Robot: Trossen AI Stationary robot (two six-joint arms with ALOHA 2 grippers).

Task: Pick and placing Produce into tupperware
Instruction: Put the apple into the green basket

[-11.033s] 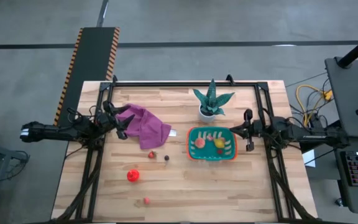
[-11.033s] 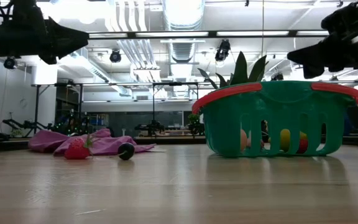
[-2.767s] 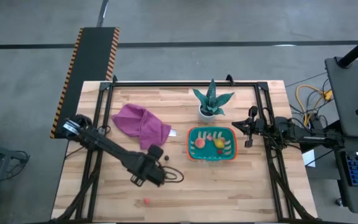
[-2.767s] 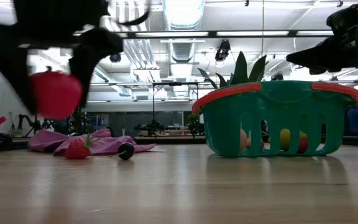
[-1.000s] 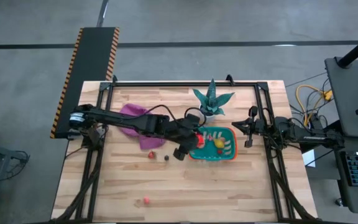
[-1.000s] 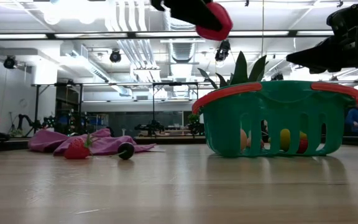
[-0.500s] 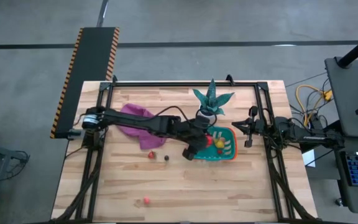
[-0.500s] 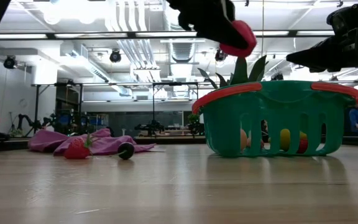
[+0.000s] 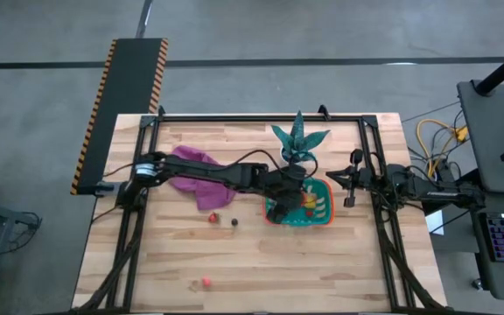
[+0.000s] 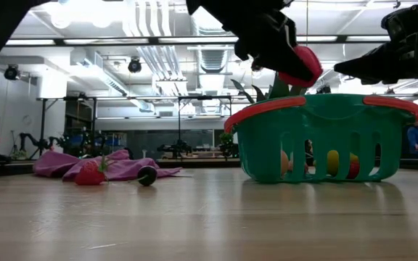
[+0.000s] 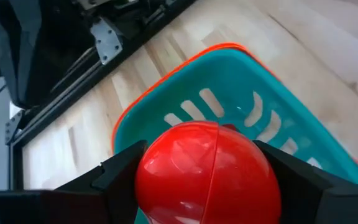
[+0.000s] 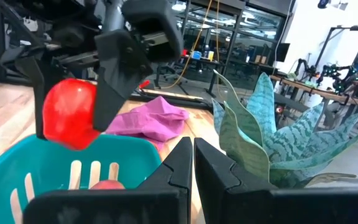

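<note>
Wooden table (image 9: 322, 262): left gripper (image 11: 207, 180) clamped on red round produce (image 11: 207, 171), held above teal tupperware (image 9: 322, 216). Right gripper (image 12: 193, 155) closed, empty, beside tub. Outlying: strawberry (image 10: 89, 174), dark fruit (image 10: 146, 175), purple cloth (image 9: 201, 175), potted plant (image 9: 297, 140).

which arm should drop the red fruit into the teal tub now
Left. The left gripper already holds the red fruit between its fingers, right above the teal tub. The right gripper waits shut beside the tub's far end, holding nothing.
</note>
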